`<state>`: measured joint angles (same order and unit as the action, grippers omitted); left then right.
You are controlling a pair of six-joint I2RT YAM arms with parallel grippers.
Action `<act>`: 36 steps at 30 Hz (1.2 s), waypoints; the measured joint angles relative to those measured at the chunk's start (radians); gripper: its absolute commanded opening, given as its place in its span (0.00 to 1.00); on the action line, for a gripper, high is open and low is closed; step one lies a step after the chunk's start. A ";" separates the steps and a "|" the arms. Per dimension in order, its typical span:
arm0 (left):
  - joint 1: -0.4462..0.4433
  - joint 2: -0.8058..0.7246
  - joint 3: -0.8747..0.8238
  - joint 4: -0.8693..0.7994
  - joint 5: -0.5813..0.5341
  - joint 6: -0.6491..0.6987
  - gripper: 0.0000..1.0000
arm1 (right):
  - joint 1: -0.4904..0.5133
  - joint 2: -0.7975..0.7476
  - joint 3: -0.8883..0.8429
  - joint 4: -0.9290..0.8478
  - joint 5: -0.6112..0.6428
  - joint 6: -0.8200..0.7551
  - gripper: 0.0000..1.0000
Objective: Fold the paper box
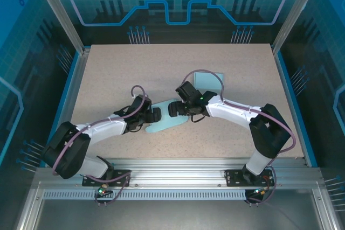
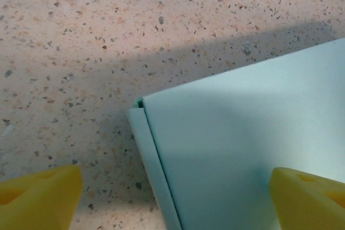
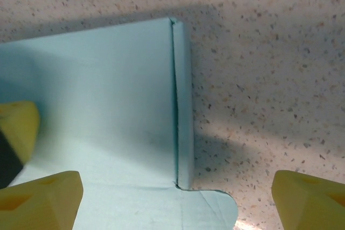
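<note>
1. We see the paper box [image 1: 166, 124] lying partly folded on the table [image 1: 108, 74]. It sits about midway between the left and right edges and somewhat closer to the near edge than the far one.
2. The left gripper [image 1: 157, 116] is over the box's left part and the right gripper [image 1: 172, 109] is over its right part. The two face each other closely across the box.
3. In the left wrist view, the left gripper [image 2: 173, 202] has its jaws spread wide. One yellow fingertip [image 2: 38, 197] is over the bare table [image 2: 108, 25] and the other is over the pale blue card [image 2: 242, 149]. Nothing is held between them.
4. That view also shows a corner of the box with a narrow flap folded along its left side.
5. In the right wrist view, the right gripper [image 3: 175, 203] is also wide open and grips nothing. Its left fingertip [image 3: 40, 200] is over the box [image 3: 97, 95] and its right one is over the speckled surface [image 3: 269, 52].
6. A narrow flap runs along the box's right side there, with a rounded tab below it.
7. A third yellow tip [image 3: 16, 125] with a black patch comes in at the left edge of that view, above the card.
8. A pale blue, squarish object [image 1: 205, 81] lies farther back on the table, behind the right arm. We cannot tell whether it belongs to the box.
</note>
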<state>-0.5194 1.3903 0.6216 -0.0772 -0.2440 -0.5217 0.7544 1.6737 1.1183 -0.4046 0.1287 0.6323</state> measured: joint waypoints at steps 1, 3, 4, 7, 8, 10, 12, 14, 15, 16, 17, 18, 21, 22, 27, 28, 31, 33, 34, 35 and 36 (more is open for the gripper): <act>0.003 -0.011 0.004 -0.012 0.002 0.000 0.91 | -0.006 -0.002 -0.012 0.007 -0.009 0.000 0.91; 0.011 -0.044 0.012 -0.038 0.004 0.005 0.92 | -0.019 -0.006 -0.037 0.020 -0.021 -0.001 0.88; 0.013 -0.060 0.014 -0.047 0.006 0.006 0.92 | -0.023 -0.010 -0.048 0.026 -0.025 -0.004 0.87; 0.024 -0.112 0.027 -0.080 0.010 0.014 0.91 | -0.021 -0.038 -0.085 0.046 -0.032 -0.045 0.82; 0.030 -0.125 0.032 -0.087 0.014 0.020 0.89 | -0.014 -0.052 -0.097 0.055 -0.025 -0.067 0.81; 0.045 -0.137 0.038 -0.095 0.024 0.027 0.85 | 0.016 -0.083 -0.116 0.068 0.010 -0.124 0.79; 0.063 -0.135 0.038 -0.099 0.040 0.032 0.80 | 0.075 -0.107 -0.119 0.071 0.072 -0.197 0.78; 0.078 -0.123 0.038 -0.099 0.064 0.034 0.74 | 0.145 -0.111 -0.118 0.077 0.147 -0.268 0.78; 0.084 -0.109 0.039 -0.097 0.079 0.034 0.72 | 0.187 -0.109 -0.117 0.077 0.195 -0.305 0.78; 0.088 -0.092 0.040 -0.094 0.094 0.035 0.70 | 0.220 -0.106 -0.117 0.076 0.236 -0.337 0.78; 0.092 -0.067 0.044 -0.090 0.112 0.034 0.67 | 0.253 -0.098 -0.117 0.078 0.278 -0.370 0.78; 0.095 -0.039 0.047 -0.081 0.130 0.034 0.65 | 0.280 -0.087 -0.117 0.081 0.316 -0.400 0.78; 0.103 0.047 0.070 -0.056 0.175 0.037 0.55 | 0.324 -0.051 -0.119 0.090 0.389 -0.473 0.78; 0.105 0.072 0.080 -0.048 0.190 0.040 0.54 | 0.330 -0.043 -0.122 0.096 0.404 -0.492 0.78; 0.111 0.171 0.159 0.001 0.240 0.054 0.54 | 0.355 -0.020 -0.137 0.132 0.465 -0.566 0.79; 0.111 0.187 0.172 0.006 0.245 0.057 0.53 | 0.357 -0.012 -0.137 0.139 0.475 -0.575 0.79; 0.112 0.242 0.219 0.013 0.273 0.069 0.54 | 0.359 0.038 -0.125 0.144 0.508 -0.597 0.79; 0.115 0.274 0.253 0.016 0.294 0.082 0.53 | 0.359 0.087 -0.108 0.145 0.538 -0.610 0.79; 0.116 0.284 0.264 0.016 0.301 0.086 0.53 | 0.359 0.103 -0.103 0.147 0.550 -0.615 0.79; 0.119 0.293 0.274 0.016 0.309 0.089 0.53 | 0.359 0.118 -0.100 0.150 0.563 -0.619 0.79; 0.122 0.296 0.278 0.018 0.315 0.096 0.53 | 0.359 0.131 -0.096 0.153 0.578 -0.626 0.78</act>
<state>-0.3973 1.6859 0.8997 -0.0597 0.0711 -0.4259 1.1133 1.8050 1.0222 -0.2512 0.7067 0.0067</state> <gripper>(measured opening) 0.533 0.788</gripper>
